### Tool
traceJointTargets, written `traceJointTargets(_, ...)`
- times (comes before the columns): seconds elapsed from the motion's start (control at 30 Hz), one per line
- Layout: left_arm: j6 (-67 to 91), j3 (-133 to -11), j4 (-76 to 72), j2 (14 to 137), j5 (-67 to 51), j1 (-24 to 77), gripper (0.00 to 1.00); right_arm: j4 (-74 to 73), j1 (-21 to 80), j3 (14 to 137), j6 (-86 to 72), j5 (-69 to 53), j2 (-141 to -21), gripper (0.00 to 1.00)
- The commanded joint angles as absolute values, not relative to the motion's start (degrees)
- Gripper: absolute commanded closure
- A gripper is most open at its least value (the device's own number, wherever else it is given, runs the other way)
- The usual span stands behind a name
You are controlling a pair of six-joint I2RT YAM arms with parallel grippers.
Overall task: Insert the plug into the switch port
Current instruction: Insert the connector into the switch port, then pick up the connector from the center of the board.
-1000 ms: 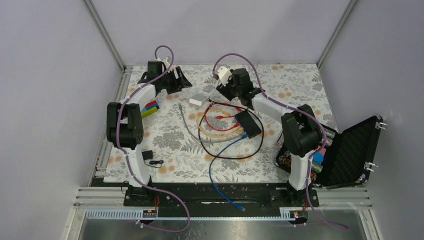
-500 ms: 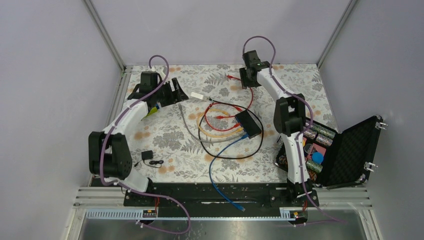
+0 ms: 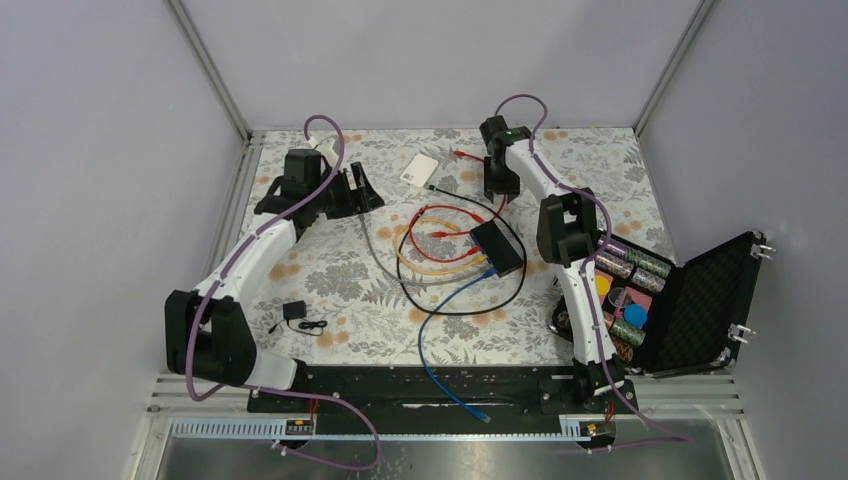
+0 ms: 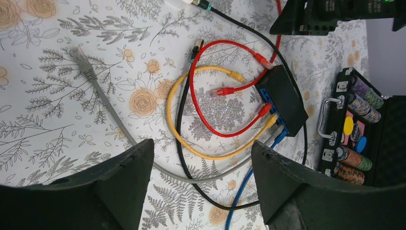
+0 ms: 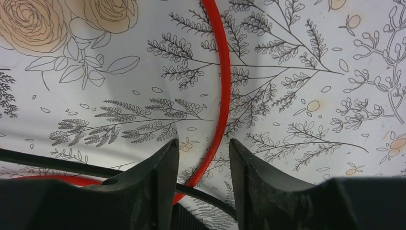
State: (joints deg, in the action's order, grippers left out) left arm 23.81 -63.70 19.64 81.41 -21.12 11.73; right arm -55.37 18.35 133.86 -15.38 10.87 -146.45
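Jaws of the right gripper [image 5: 203, 143], matte black and wedge-shaped, stand narrowly apart astride a smooth red cable [image 5: 221, 86] that curves up the frame. I cannot tell whether either finger touches it. A thin black cable [image 5: 48, 159] crosses at lower left over the floral-printed worktop [image 5: 306, 57].

Jaws of the left gripper [image 4: 201, 143] gape wide with nothing between them, above loops of red, yellow and grey cable.

In the overhead view a loose red plug [image 3: 460, 155] lies at upper centre, near the right gripper and well apart from the switch [image 3: 497, 248], a flat black rectangular box at mid-frame. Its blue-edged side carries the switch ports [image 4: 274, 122], crowded with red, yellow and blue plugs. A small white rounded box [image 3: 420, 168] sits left of the red plug. An open foam-lined case [image 3: 700, 300] stands at right.
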Motion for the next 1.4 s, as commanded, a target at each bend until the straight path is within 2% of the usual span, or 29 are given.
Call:
traceJointTargets(0.0,23.3,-63.1,17.3,76.7,-18.8,11.4,0.27,-58.3,18.2,135.6,-18.9,10.5,-146.8,0.54)
traceJointTargets(0.1,23.6,-62.2,17.1,75.8,-17.6,11.3,0.25,-58.9,18.1,136.2,-19.1,10.8,-147.4,0.66)
traceJointTargets(0.2,26.1,-60.8,15.0,74.9,-17.9,10.4,0.19,-58.6,18.0,136.9,-19.0,10.9,-147.6,0.80)
traceJointTargets(0.23,27.3,-60.1,13.8,74.5,-18.4,9.8,0.06,-58.4,17.9,137.7,-19.0,10.8,-147.9,0.88)
traceJointTargets(0.3,29.7,-58.3,11.1,74.0,-20.4,8.1,0.01,-57.3,17.6,139.1,-18.7,11.3,-147.9,1.00)
traceJointTargets(0.53,30.3,-57.2,13.0,74.8,-26.1,3.7,0.01,-41.5,17.3,134.9,-15.1,14.9,-138.2,1.00)
traceJointTargets(0.73,36.6,-51.9,1.6,73.3,-31.1,2.0,0.01,-33.1,17.3,132.4,-9.5,15.4,-129.7,1.00)
traceJointTargets(0.97,35.8,-54.5,-3.1,76.8,-38.7,1.4,0.02,-21.4,17.4,122.6,-2.8,12.1,-118.5,1.00)
traceJointTargets(1.07,33.1,-57.2,-5.2,77.3,-43.0,1.4,0.05,-17.6,17.5,117.6,-0.6,8.7,-113.8,1.00)
traceJointTargets(1.23,26.3,-63.2,-0.5,79.3,-44.5,1.4,0.15,-11.2,19.1,105.9,5.0,1.4,-105.6,1.00)
traceJointTargets(1.37,27.3,-63.6,-6.3,78.7,-47.3,1.4,0.20,-9.8,21.6,97.9,5.2,1.7,-100.0,1.00)
